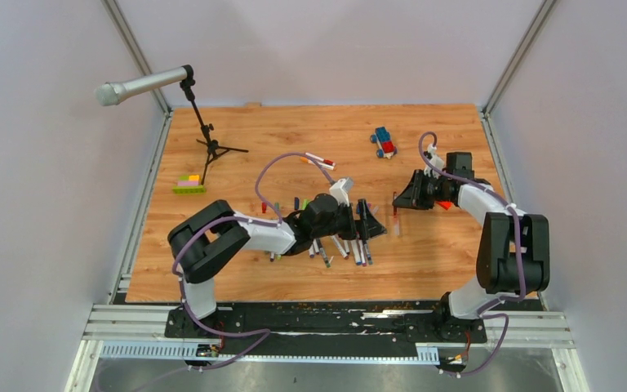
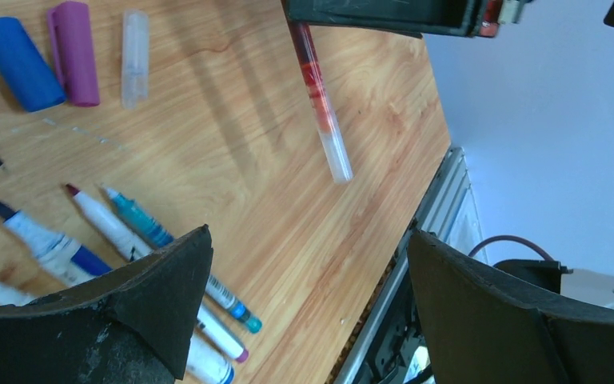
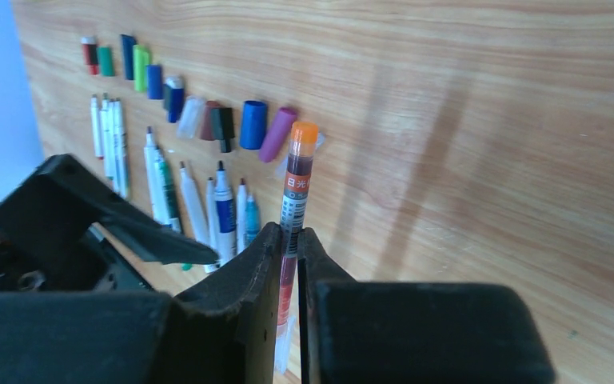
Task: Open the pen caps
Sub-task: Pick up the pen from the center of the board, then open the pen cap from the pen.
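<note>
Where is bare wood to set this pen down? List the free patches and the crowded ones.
Free: the far strip between the microphone stand and toy car; the near strip between the pens and table edge. Crowded: the middle, where pens and caps lie by the left gripper.

From above and behind the arm bases (image 1: 192, 314): looks down and toward the far wall (image 1: 326, 49), well back, taking in the whole table (image 1: 335, 282). From the left wrist: sits close over the table, faces right past the spread left gripper (image 2: 308, 248) to the right gripper (image 2: 384, 16) and the table's right edge. From the right wrist: equally close, faces left over the clamped right gripper toward the left gripper. Common to both wrist views: the held pen (image 2: 320, 104), the blue cap (image 2: 16, 64), the purple cap (image 2: 73, 52) and the uncapped pens (image 2: 88, 232), all near the middle of the top view.
</note>
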`<state>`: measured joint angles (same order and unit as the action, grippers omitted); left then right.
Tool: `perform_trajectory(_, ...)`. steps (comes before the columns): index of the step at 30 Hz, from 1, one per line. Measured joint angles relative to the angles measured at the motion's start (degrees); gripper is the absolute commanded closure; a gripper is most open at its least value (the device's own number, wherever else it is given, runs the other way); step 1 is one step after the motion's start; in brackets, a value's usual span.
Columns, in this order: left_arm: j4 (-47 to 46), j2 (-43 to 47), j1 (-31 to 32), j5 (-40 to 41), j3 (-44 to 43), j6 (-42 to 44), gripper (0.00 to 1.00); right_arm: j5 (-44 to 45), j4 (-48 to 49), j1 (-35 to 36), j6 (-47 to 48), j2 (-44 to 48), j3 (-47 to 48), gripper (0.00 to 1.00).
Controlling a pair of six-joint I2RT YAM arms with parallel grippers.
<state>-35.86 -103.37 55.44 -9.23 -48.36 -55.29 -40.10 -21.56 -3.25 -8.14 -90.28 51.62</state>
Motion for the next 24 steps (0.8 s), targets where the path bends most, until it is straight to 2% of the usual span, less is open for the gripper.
perform_trajectory(8,-0.2,-6.2,0.4,-1.4,-7.1,-1.9,0.04,-6.6,2.8,-0.2,-3.7,0.6,-0.9,1.00)
perform_trajectory(14,-1.6,-10.3,0.5,-1.6,-10.6,-4.0,0.14,-8.1,3.5,-0.2,-4.7,0.6,-1.1,1.00)
perform_trajectory(19,-2.1,-14.1,0.5,-2.5,-13.1,-5.6,0.29,-8.4,3.7,-0.2,-5.1,0.6,-1.1,1.00)
perform_trajectory(22,-2.2,-14.4,0.5,-3.0,-13.5,-6.4,0.45,-8.4,3.9,-0.2,-5.3,0.6,-1.2,1.00)
perform_trajectory(24,-2.6,-14.5,0.5,-3.2,-13.7,-6.8,0.60,-8.5,4.0,-0.2,-5.3,0.6,-1.2,1.00)
